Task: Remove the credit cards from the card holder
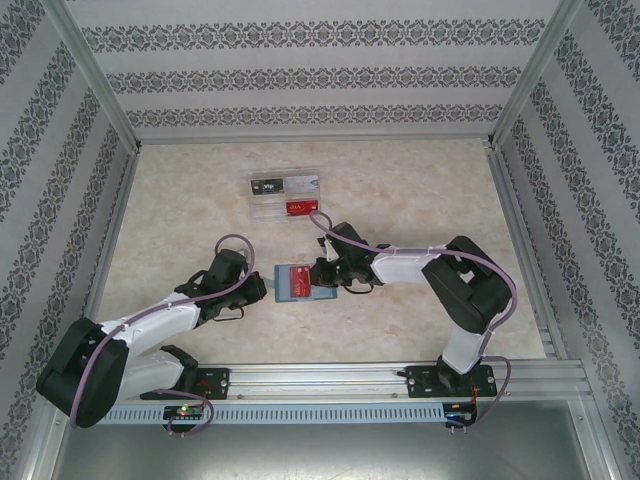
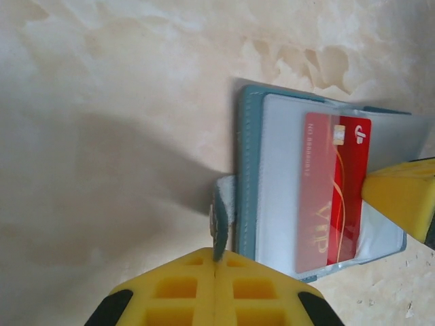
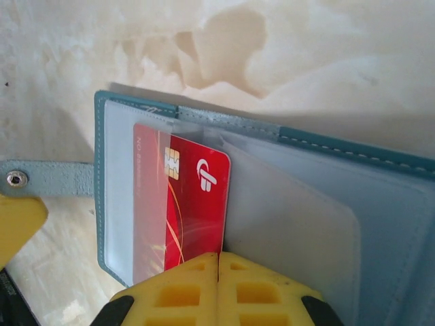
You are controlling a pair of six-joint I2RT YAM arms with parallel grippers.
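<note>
The teal card holder (image 1: 290,283) lies open on the table between my two grippers. A red credit card (image 3: 194,204) sticks partway out of its clear sleeve; in the left wrist view this red credit card (image 2: 333,193) lies across the grey-blue inner panel. My left gripper (image 2: 219,263) is shut on the holder's teal closing strap (image 2: 221,216) at its left edge. At the card's exposed edge, my right gripper (image 3: 219,257) is shut on the card. The strap's snap (image 3: 13,178) shows in the right wrist view.
A clear plastic tray (image 1: 285,195) with black, silver and red cards stands farther back on the beige marble-patterned table (image 1: 420,190). Patterned walls and metal rails enclose the table on three sides.
</note>
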